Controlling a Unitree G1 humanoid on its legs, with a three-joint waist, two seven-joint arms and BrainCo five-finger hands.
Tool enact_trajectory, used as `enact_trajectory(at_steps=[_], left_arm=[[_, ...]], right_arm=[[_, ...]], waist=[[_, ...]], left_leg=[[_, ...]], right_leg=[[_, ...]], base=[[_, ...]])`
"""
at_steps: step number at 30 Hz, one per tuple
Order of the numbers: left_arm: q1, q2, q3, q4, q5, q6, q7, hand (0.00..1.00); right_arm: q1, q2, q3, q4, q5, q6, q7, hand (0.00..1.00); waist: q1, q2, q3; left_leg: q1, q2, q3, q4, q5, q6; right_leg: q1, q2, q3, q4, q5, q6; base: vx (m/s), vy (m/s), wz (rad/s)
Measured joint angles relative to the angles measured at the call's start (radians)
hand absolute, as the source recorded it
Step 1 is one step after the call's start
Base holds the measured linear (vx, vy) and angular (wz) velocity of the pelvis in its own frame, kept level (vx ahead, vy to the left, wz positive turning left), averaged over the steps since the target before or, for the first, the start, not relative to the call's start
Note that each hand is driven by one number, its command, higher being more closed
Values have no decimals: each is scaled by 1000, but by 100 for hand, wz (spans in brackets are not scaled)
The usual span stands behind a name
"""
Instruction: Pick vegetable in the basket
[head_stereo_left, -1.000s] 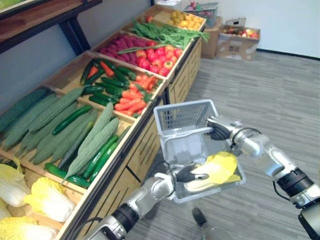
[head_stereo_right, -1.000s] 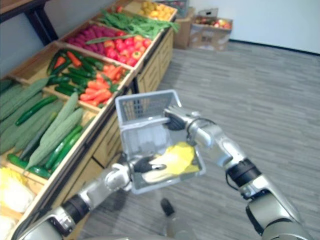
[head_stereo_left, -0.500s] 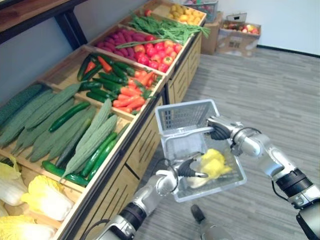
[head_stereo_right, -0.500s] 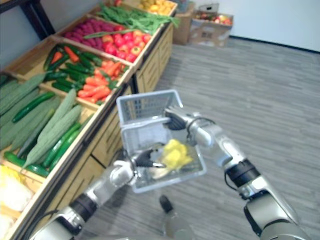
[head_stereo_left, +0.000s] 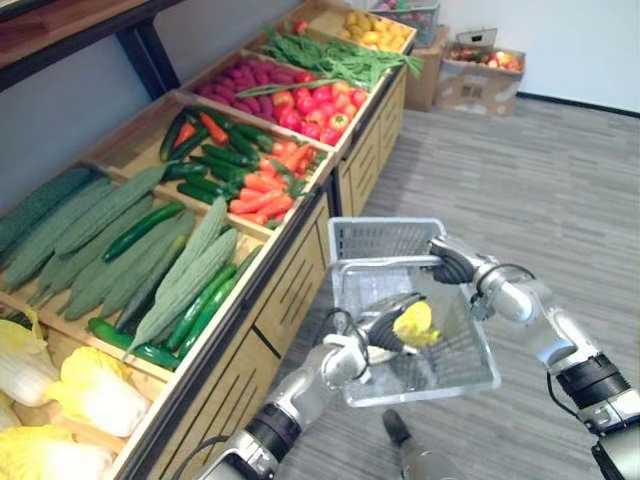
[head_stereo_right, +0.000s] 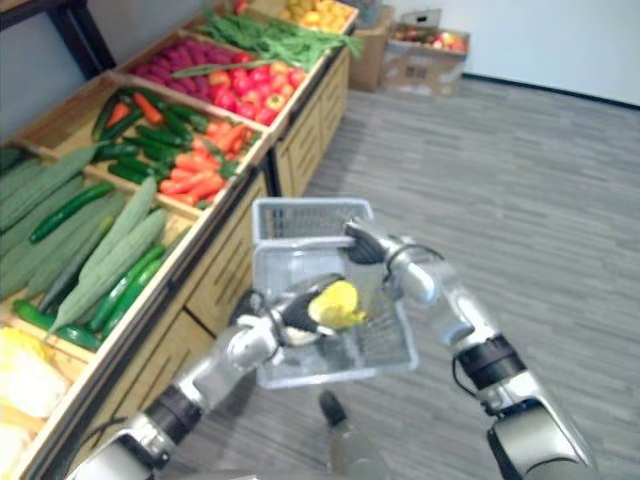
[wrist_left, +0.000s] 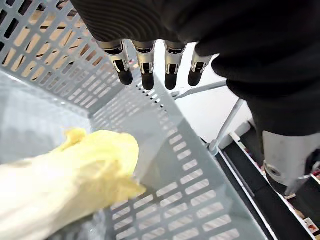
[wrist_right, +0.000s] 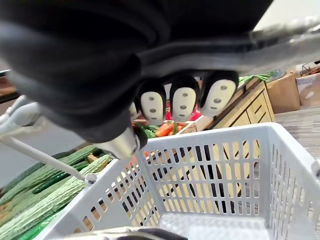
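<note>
The Chinese cabbage (head_stereo_left: 416, 323) lies inside the basket (head_stereo_left: 385, 238), its leafy end near one mesh wall. The left hand (head_stereo_left: 380, 322) hovers just above it, fingers (wrist_left: 145, 75) straight and holding nothing. The right hand (head_stereo_left: 452, 263) carries the basket, curled round its handle (head_stereo_left: 385, 262).

The step in hand looks like clearing the left hand from the basket. It is best lifted straight up past the rim, so the fingers neither snag the mesh nor drag the cabbage. The right hand should hold the basket level, since it hangs in the air above the floor (head_stereo_left: 540, 190).

The floor is grey planks. A wooden produce stand (head_stereo_left: 290, 290) runs alongside, with cucumbers (head_stereo_left: 140, 232) and carrots (head_stereo_left: 262, 192) in its compartments. Cardboard boxes (head_stereo_left: 480, 75) sit by the white wall (head_stereo_left: 560, 40).
</note>
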Motion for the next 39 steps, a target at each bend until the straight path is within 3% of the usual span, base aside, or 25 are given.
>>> enact_trajectory(at_steps=[3, 5, 7, 9, 10, 13, 15, 16, 17, 22, 26, 28, 32, 35, 37, 39], left_arm=[[1, 14, -63, -152, -22, -8, -11, 0], [3, 48, -109, -283, -111, -28, -31, 0], [19, 126, -163, -433, -240, -58, -80, 0], [32, 184, -208, -513, -336, -66, -110, 0], [43, 246, -246, -575, -447, -73, -140, 0], [66, 337, -261, -655, -584, -76, -177, 0], [86, 392, -253, -682, -642, -78, -190, 0], [136, 427, -200, -698, -718, -78, -191, 0], [179, 441, -142, -706, -727, -78, -189, 0], [341, 467, 58, -757, -796, -78, -164, 0], [487, 369, 300, -764, -795, -78, -127, 0], [543, 206, 453, -720, -774, -87, -62, 0], [552, -12, 683, -577, -634, -72, 91, 0], [548, -24, 784, -444, -509, -53, 178, 0], [547, -38, 873, -314, -434, -29, 222, 0], [545, -40, 942, -210, -428, -4, 233, 0]], right_arm=[[45, 6, -46, -18, 0, 1, 0, 100], [82, 7, -89, -15, 1, 4, 0, 100], [107, 7, -112, -1, 1, 14, -1, 100], [130, 13, -135, 20, 2, 15, -1, 100], [161, 26, -171, 43, 7, 16, -4, 100], [213, 71, -265, 122, 12, 28, -19, 100], [246, 97, -340, 183, 19, 33, -32, 100], [306, 125, -444, 237, 26, 43, -60, 100], [358, 139, -511, 270, 30, 55, -82, 100], [466, 187, -660, 386, 67, 71, -128, 100], [523, 244, -764, 523, 101, 70, -152, 100], [537, 281, -818, 627, 133, 72, -170, 100], [541, 297, -900, 742, 187, 72, -220, 100], [553, 304, -929, 780, 225, 72, -239, 100], [568, 324, -934, 792, 253, 71, -255, 100], [577, 339, -940, 794, 253, 69, -262, 100]], waist=[[7, -3, 3], [23, -3, 3], [26, -3, 4], [34, -4, 3], [49, -4, 3], [55, -5, 3], [74, -5, 2], [88, -4, 2], [101, -2, 1], [112, -15, -15], [126, -36, -46], [131, -60, -66], [147, -61, -86], [139, -63, -90], [139, -78, -100], [133, -87, -108]], left_leg=[[-14, 5, -31, 4, 1, 2], [-22, 7, -55, 4, 5, 8], [-35, 11, -92, 7, 8, 13], [-38, 15, -111, 10, 9, 14], [-50, 19, -138, 16, 8, 14], [-87, 17, -205, 17, 13, 20], [-109, 12, -244, 16, 20, 29], [-148, 1, -305, 12, 30, 39], [-170, -6, -357, 12, 37, 49], [-212, -66, -496, -29, 63, 82], [-228, -127, -596, -100, 104, 102], [-241, -160, -661, -159, 143, 104], [-239, -201, -738, -265, 227, 112], [-234, -206, -791, -305, 263, 122], [-224, -206, -812, -330, 277, 121], [-220, -208, -821, -342, 282, 121]], right_leg=[[5, -11, -28, 0, 0, 0], [13, -20, -51, 0, -2, -2], [24, -32, -86, -1, -4, -5], [34, -38, -105, -2, -6, -8], [42, -45, -127, -3, -9, -11], [49, -71, -189, -2, -16, -12], [50, -88, -225, -3, -18, -12], [59, -117, -282, -10, -18, -11], [77, -136, -331, -17, -18, -11], [123, -202, -464, -20, -31, -2], [158, -241, -552, -36, -47, 3], [172, -258, -605, -45, -69, -2], [176, -266, -674, -62, -68, -2], [198, -259, -726, -65, -68, -2], [210, -254, -750, -67, -77, -13], [219, -254, -762, -69, -83, -16]], base=[[-41, -22, 29], [-59, -38, 37], [-53, -39, 43], [-53, -37, 39], [-60, -45, 47], [-46, -28, 66], [-46, -3, 82], [-42, 17, 119], [-44, 26, 130], [-38, 46, 90], [1, 22, 71], [6, -2, 80], [38, -8, 55], [35, -11, 48], [37, -16, 27], [18, 2, 17]])
